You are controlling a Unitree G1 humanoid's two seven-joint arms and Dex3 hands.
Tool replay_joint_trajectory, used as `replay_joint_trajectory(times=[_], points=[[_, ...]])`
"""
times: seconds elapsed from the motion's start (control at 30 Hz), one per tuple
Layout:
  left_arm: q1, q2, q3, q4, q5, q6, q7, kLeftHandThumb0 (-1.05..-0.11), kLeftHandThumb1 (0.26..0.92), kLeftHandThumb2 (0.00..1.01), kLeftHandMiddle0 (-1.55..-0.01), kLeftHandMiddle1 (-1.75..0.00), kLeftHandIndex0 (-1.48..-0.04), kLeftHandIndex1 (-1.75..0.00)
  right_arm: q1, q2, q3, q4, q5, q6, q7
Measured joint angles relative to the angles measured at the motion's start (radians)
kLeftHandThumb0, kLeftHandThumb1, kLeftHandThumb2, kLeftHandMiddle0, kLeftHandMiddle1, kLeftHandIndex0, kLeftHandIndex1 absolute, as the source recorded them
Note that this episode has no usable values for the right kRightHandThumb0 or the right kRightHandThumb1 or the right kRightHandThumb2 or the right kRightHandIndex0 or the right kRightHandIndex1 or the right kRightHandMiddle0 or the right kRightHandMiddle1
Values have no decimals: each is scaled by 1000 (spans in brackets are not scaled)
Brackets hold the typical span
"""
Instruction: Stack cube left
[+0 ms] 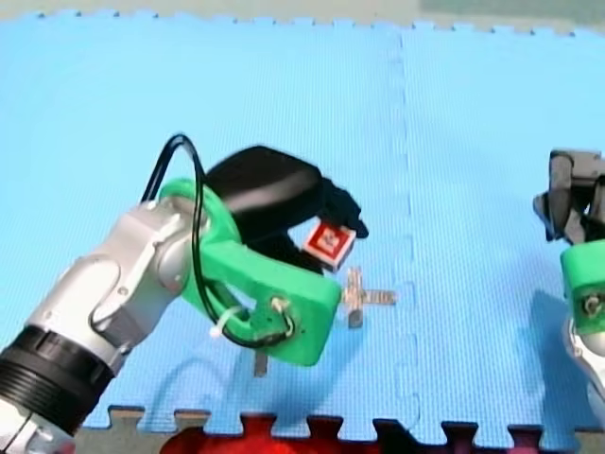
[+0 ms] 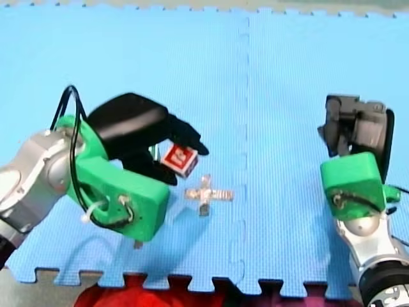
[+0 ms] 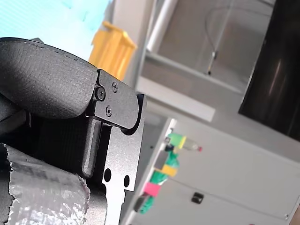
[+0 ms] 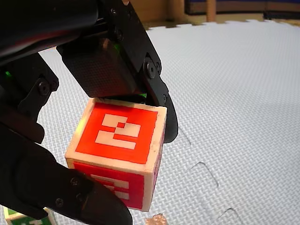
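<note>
bright even light, faint shadows on mat (image 2: 287, 64)

No words, brands or numbers can be read. The only printed markings are on a green cube on the mat and on the red cube (image 4: 117, 150), gripped in the left hand (image 2: 140, 137). Its red faces are framed in white, and each is printed with a blocky white code pattern. Two such faces are seen in the second wrist view and one in the head views. The pattern cannot be read as letters or digits. A silver cross mark (image 2: 206, 194) is stuck on the blue mat (image 2: 287, 64), with no writing on it.
</note>
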State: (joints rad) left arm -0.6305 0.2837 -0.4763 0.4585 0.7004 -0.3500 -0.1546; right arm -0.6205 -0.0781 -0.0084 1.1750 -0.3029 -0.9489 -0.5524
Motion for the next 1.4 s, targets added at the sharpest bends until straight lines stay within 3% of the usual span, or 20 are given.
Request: replay_joint_trajectory(times=[0.6, 1.1, 1.4], points=[[-105, -52, -45, 367, 15, -197, 229, -468, 822, 6, -942, -1746, -1257, 0, -9, 5, 24, -18, -12, 32, -56], [-151, -85, -65, 492, 6, -274, 275, -451, 827, 4, -906, -1746, -1239, 0, -13, 20, 29, -19, -6, 60, -62], [-168, -122, -84, 555, 15, -289, 310, -448, 831, 3, -877, -1746, -1239, -1, -14, 20, 29, -19, -1, 61, -62]])
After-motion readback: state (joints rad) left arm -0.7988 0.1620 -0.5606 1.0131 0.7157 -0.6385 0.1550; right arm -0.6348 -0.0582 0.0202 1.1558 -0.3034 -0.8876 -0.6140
